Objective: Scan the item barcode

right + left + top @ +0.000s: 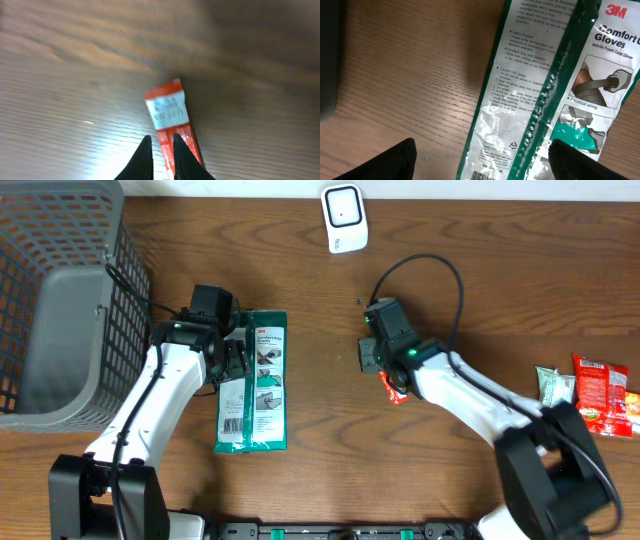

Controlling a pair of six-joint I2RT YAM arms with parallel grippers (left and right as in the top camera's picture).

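Red packet | apparently pinched between near-closed right fingers | left fingers wide, empty

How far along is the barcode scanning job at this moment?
Done: nothing visibly scanned yet. In hand: the right end effector, nearly closed, sits at the red sachet, short of the scanner; grip unclear. The left end effector hangs open over the glove pack. Left: presenting a barcode to the scanner; more packets wait at right.
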